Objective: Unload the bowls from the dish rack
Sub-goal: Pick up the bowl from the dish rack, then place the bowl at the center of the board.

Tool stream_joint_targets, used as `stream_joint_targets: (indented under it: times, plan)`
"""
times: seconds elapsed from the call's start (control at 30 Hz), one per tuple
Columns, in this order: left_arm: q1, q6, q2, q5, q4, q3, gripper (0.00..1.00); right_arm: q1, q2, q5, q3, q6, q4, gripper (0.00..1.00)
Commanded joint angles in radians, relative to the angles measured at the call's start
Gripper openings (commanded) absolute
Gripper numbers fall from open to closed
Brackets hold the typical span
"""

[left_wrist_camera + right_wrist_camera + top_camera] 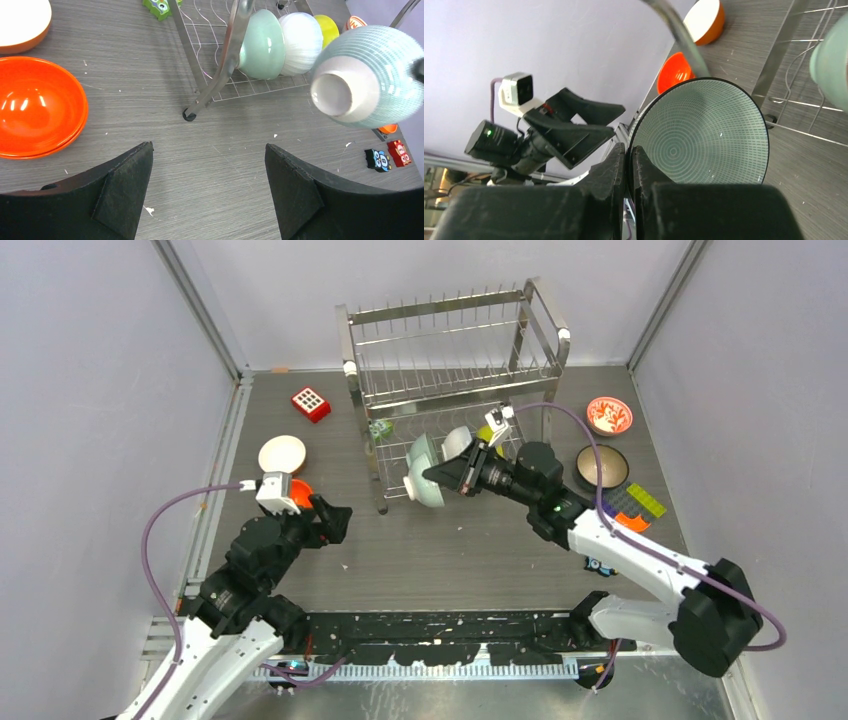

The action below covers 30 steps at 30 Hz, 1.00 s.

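Right fingers (616,167) are pinching a pale-teal ribbed bowl (704,135) clear of the steel wire dish rack (450,350), needing placement on the grey worktop (225,165); left fingers (125,175) are idling open.

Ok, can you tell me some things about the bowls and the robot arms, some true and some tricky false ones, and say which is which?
1. The right jaws pinch the rim of the striped teal bowl. True.
2. The left jaws hold the orange bowl. False: they stand open and empty, and that bowl sits on the table.
3. The dish rack is empty. False: a pale green bowl, a white bowl and a yellow bowl stand in its lower tier.
4. The red block with white dots sits on the table, outside the rack. True.
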Motion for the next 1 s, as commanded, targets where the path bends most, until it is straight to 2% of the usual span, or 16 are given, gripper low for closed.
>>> stream_joint_targets:
  times: [0.0, 0.17, 0.4, 0.53, 0.7, 0.97]
  plan:
    - [-0.002, -0.005, -0.004, 0.008, 0.032, -0.001, 0.84, 0.03, -0.099, 0.049, 0.012, -0.096, -0.067, 0.01]
    - [-0.005, -0.006, 0.0, 0.005, 0.029, -0.002, 0.84, 0.098, -0.157, 0.123, 0.006, -0.173, -0.204, 0.01]
    - [-0.009, -0.006, 0.027, -0.01, 0.014, 0.01, 0.84, 0.27, -0.265, 0.362, 0.053, -0.345, -0.487, 0.01]
    - [-0.01, -0.003, 0.02, -0.005, 0.015, 0.009, 0.84, 0.317, -0.29, 0.425, 0.064, -0.383, -0.556, 0.01]
    - [-0.026, 0.0, 0.006, -0.055, 0.002, 0.011, 0.83, 0.394, -0.257, 0.497, 0.102, -0.429, -0.6, 0.01]
    - [-0.028, 0.003, 0.027, -0.047, -0.004, 0.023, 0.83, 0.555, -0.167, 0.695, 0.28, -0.605, -0.729, 0.01]
